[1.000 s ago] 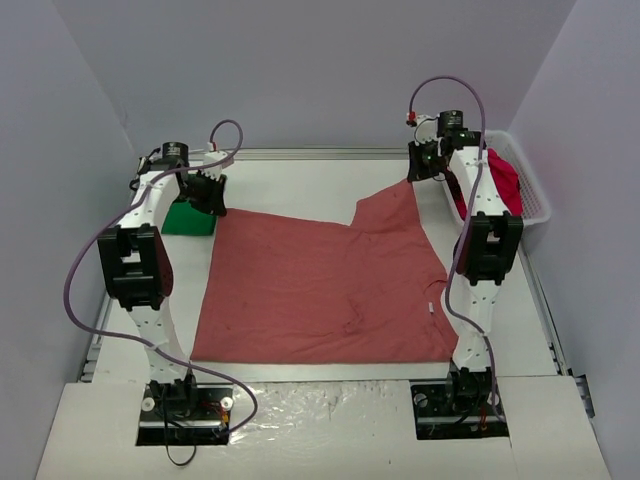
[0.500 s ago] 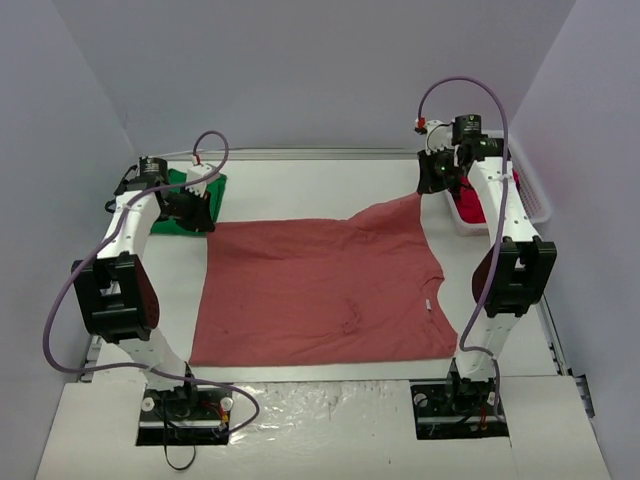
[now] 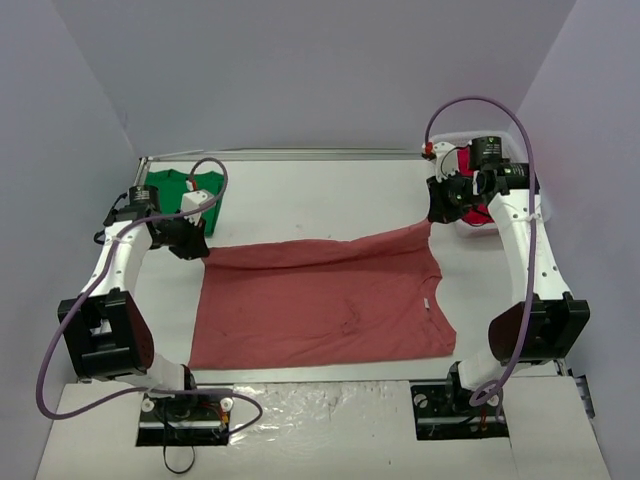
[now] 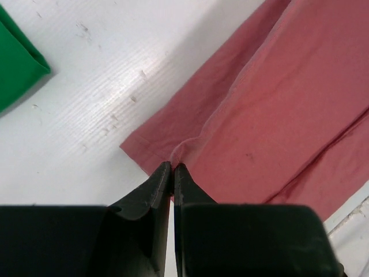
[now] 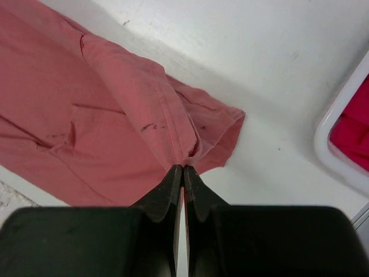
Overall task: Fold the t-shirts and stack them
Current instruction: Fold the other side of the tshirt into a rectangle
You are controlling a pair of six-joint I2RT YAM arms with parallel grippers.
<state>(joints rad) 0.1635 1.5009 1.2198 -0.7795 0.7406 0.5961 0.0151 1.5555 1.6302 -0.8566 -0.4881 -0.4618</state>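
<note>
"Left wrist view: what have the jaws got?"

"The left gripper (image 4: 173, 165) has its jaws pressed together on the far-left corner of the salmon-pink t-shirt (image 3: 320, 305). The right gripper (image 5: 183, 167) pinches the far sleeve end the same way."

"And the shirt itself?"

"It is spread across the middle of the tabletop (image 3: 320, 190), its far edge strung between the two arms. The green t-shirt (image 3: 185, 190) sits folded at the far left, and a crimson t-shirt (image 5: 354, 130) waits in the white basket (image 5: 331, 115) at right."

"Which step is this?"

"The first fold, by the look of it. Next, both arms should carry that edge a little farther toward the near one and let go partway down the shirt."
</note>
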